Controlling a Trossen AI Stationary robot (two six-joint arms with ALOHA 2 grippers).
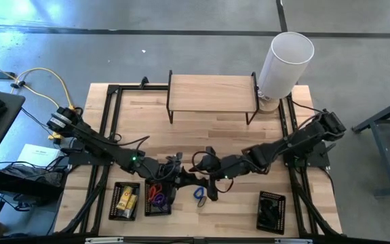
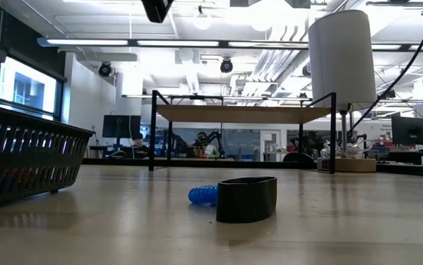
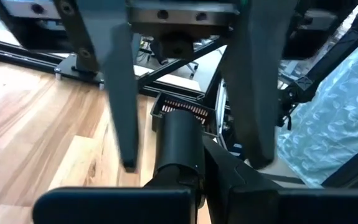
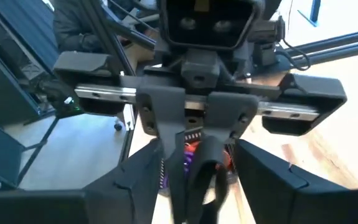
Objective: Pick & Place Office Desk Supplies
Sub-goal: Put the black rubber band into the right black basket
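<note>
- We see the right gripper [image 1: 211, 192] over the table's front middle; we cannot tell how its fingers stand.
- A blue loop [image 1: 199, 194] lies on the wood just beside it, toward the left arm.
- The left gripper [image 1: 169, 177], closed and empty, hangs over the mesh tray [image 1: 158, 211] holding purple and orange loops [image 1: 157, 198].
</note>
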